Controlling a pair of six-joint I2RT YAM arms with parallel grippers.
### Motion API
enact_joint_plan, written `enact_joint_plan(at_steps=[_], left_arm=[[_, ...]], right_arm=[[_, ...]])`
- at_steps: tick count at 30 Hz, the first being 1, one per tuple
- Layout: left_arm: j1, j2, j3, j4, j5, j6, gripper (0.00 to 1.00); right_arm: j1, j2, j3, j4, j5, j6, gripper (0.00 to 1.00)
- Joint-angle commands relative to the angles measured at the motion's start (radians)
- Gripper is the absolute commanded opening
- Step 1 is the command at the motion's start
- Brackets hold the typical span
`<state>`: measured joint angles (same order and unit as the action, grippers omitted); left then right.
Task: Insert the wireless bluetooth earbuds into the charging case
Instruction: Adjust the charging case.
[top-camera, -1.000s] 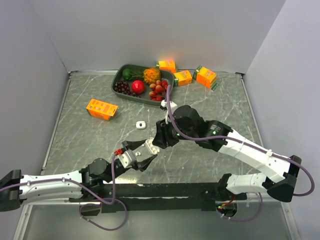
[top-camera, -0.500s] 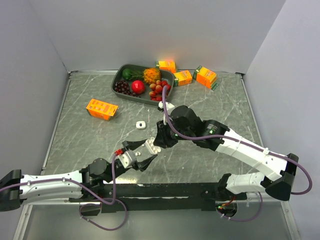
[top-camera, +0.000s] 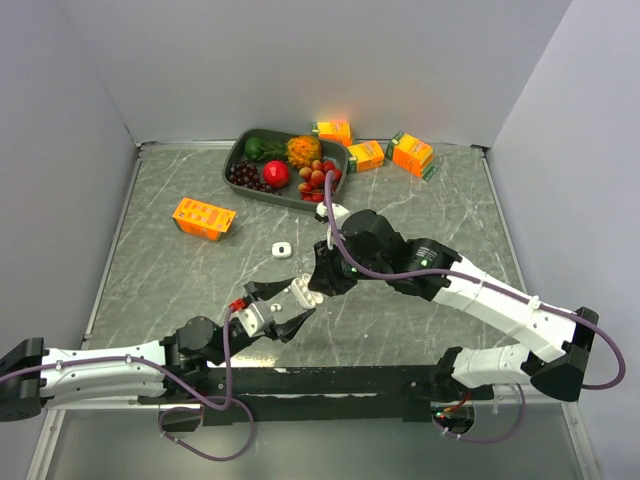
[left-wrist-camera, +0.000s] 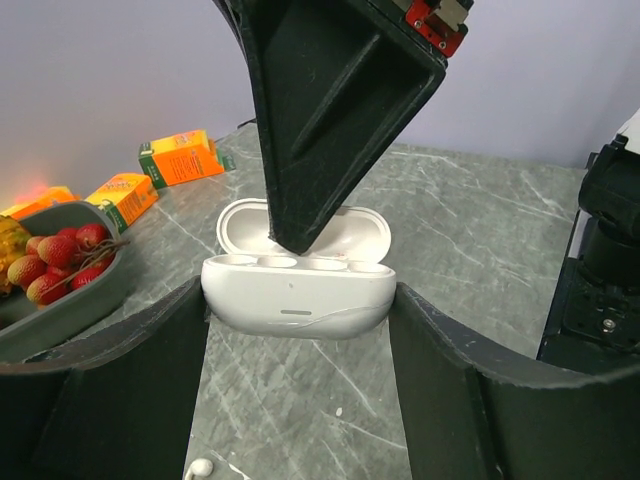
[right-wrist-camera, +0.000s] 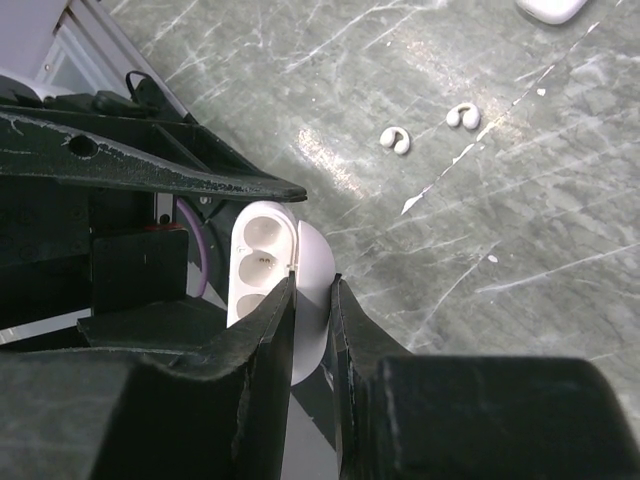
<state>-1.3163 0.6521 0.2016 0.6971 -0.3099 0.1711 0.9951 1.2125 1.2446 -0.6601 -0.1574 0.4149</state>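
My left gripper (top-camera: 283, 306) is shut on the open white charging case (left-wrist-camera: 297, 295), one finger on each end, and holds it well above the table. My right gripper (right-wrist-camera: 313, 282) reaches down from above and is shut on the case's raised lid (right-wrist-camera: 318, 270). The sockets (right-wrist-camera: 258, 262) that show look empty. Two tiny white earbuds (right-wrist-camera: 396, 141) (right-wrist-camera: 462, 116) lie on the marble beyond the case. A second small white case (top-camera: 281, 248) lies closed farther back.
A dark tray (top-camera: 238, 156) of fruit stands at the back. Orange juice boxes lie at the left (top-camera: 204, 216) and at the back right (top-camera: 412, 153). Grey walls close in the table on three sides.
My right gripper has closed on the case lid. The left arm and the case have held still.
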Motion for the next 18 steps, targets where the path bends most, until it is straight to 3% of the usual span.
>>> enact_joint_plan(at_steps=[1, 2, 3, 4, 13, 18], left_arm=[[0.0, -0.012, 0.03, -0.022, -0.031, -0.031, 0.48], [0.0, -0.017, 0.033, -0.028, -0.025, -0.035, 0.55], [0.0, -0.022, 0.035, -0.036, -0.021, -0.042, 0.92], [-0.001, -0.028, 0.039, -0.056, -0.018, -0.044, 0.96], [-0.001, -0.072, 0.079, -0.156, -0.012, -0.09, 0.96], [-0.001, -0.141, 0.122, -0.269, 0.075, -0.151, 0.96]], right_arm=[[0.005, -0.036, 0.087, -0.03, 0.036, -0.09, 0.0], [0.007, -0.039, 0.091, -0.038, 0.041, -0.108, 0.0], [0.008, -0.042, 0.098, -0.039, 0.053, -0.114, 0.0], [0.008, -0.05, 0.099, -0.042, 0.055, -0.122, 0.0], [0.027, -0.07, 0.119, -0.072, 0.058, -0.252, 0.0], [0.085, -0.09, 0.102, -0.078, 0.111, -0.401, 0.0]])
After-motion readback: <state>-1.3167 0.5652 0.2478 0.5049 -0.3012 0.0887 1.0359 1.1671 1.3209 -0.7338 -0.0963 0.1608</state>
